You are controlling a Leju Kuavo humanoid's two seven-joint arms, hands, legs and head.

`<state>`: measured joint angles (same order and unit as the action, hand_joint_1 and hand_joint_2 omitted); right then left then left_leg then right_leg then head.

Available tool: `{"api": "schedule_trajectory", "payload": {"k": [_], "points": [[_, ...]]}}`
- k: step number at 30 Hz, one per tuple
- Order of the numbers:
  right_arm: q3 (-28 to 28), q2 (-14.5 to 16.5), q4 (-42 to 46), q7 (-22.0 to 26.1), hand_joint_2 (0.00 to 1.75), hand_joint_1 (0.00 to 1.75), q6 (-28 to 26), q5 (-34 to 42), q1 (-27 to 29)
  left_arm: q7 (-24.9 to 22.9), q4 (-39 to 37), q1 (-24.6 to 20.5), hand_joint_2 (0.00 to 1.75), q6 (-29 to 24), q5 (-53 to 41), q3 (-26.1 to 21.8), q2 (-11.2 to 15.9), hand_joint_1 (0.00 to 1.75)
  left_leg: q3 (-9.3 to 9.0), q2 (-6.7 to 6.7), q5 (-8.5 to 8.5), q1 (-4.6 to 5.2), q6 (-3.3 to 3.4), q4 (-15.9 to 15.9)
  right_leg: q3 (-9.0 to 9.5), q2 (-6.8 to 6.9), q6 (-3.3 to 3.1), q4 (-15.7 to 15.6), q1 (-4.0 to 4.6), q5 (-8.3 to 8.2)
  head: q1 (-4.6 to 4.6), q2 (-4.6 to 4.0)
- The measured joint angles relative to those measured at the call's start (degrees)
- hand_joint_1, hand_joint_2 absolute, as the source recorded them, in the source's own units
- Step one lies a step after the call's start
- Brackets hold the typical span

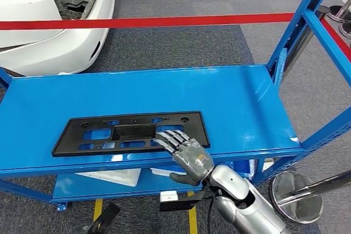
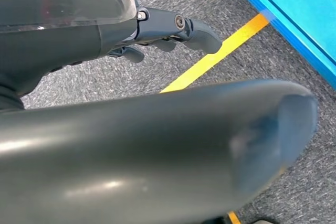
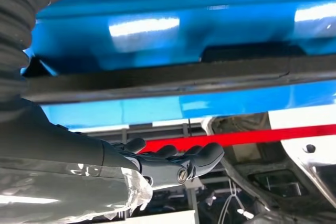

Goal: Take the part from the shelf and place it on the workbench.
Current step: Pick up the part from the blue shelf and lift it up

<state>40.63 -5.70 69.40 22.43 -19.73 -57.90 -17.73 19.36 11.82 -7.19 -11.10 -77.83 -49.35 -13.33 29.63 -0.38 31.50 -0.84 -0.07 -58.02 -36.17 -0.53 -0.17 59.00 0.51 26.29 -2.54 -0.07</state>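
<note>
Fingers (image 1: 171,138) of right hand (image 1: 188,154) held open, ungripped, above black part (image 1: 132,131); shelf (image 1: 232,102) pickup & workbench drop still pending.

Right hand (image 3: 166,163) fingers outstretched, dark part (image 3: 158,80) edge on blue shelf (image 3: 238,19), red tape (image 3: 238,139)

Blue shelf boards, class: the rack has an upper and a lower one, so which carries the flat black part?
The upper board carries the black part, with the right hand holding its fingers above the part's right side. The lower board holds white pieces instead.
</note>
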Motion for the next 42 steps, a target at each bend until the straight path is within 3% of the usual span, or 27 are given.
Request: {"api": "schedule_trajectory", "payload": {"k": [10, 22, 30, 42], "points": [[0.16, -0.27, -1.03, -1.87, 1.75, 0.0, -3.6, -0.21, -2.05, -0.32, 0.0, 0.01, 0.0, -0.13, 0.03, 0.1, 0.0, 0.0, 0.0, 0.0, 0.0, 0.0, 0.0, 0.0, 0.0, 0.0, 0.0, 0.0, 0.0, 0.0, 0.0, 0.0], [-1.65, -0.84, -1.05, -3.15, 1.75, 0.0, -4.19, -0.69, -2.08, -0.31, 0.0, 0.03, 0.0, -0.15, 0.11, 0.2, 0.0, 0.0, 0.0, 0.0, 0.0, 0.0, 0.0, 0.0, 0.0, 0.0, 0.0, 0.0, -0.01, 0.0, 0.0, 0.0], [-2.87, -0.85, -4.88, -4.27, 1.75, 0.0, -4.18, -4.04, -2.53, -0.32, 0.0, 0.03, 0.0, -0.14, 0.38, 0.31, 0.0, 0.0, 0.01, 0.0, 0.0, 0.0, 0.0, 0.0, 0.0, 0.01, 0.0, 0.0, -0.01, 0.0, 0.0, 0.0], [-3.49, -0.65, -11.62, -7.1, 1.75, 0.0, -9.39, -11.46, -5.2, -0.32, 0.0, 0.04, 0.0, -0.14, 0.89, 1.1, 0.0, 0.0, 0.0, 0.0, 0.0, 0.0, 0.0, 0.0, 0.01, 0.01, 0.0, 0.0, -0.01, 0.0, 0.0, 0.0]]}}
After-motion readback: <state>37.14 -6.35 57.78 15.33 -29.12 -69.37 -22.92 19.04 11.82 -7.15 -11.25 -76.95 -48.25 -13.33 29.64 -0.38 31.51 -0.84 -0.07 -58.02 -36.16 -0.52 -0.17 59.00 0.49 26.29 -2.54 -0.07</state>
